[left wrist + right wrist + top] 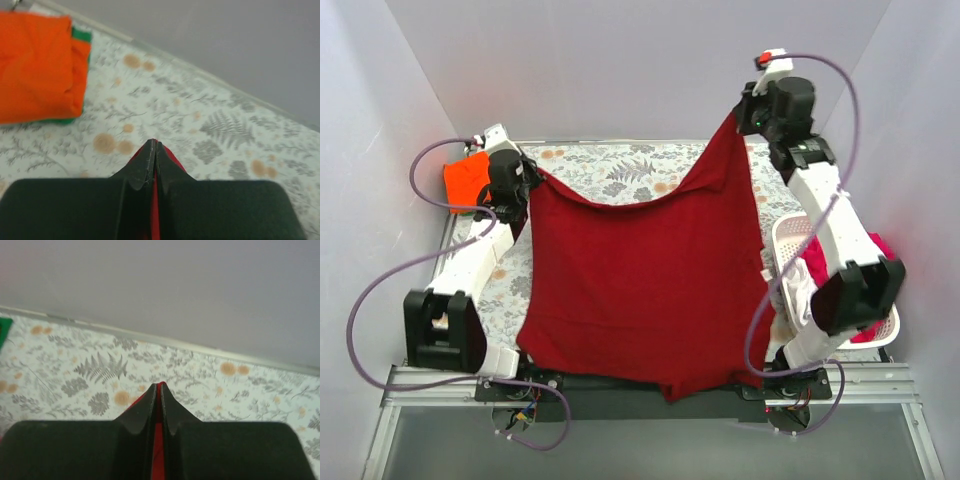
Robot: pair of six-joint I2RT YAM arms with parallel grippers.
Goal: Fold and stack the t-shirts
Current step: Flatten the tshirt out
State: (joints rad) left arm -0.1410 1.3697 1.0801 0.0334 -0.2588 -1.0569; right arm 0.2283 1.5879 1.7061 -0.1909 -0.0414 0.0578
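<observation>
The large dark crimson t-shirt (640, 280) hangs spread between my two grippers above the table, its lower hem draping over the near edge. My left gripper (527, 178) is shut on its upper left corner; red cloth shows between the fingers (155, 150). My right gripper (738, 115) is shut on its upper right corner, held higher; red cloth shows between its fingers (161, 389). A folded orange t-shirt (465, 180) lies on a green one at the far left of the table, also in the left wrist view (37, 67), with the green edge (82, 35) showing.
The table carries a fern-patterned cloth (610, 165). A white basket (790, 240) at the right holds magenta-pink (880, 245) and white (800, 300) shirts, partly behind the right arm. Grey walls enclose the back and sides.
</observation>
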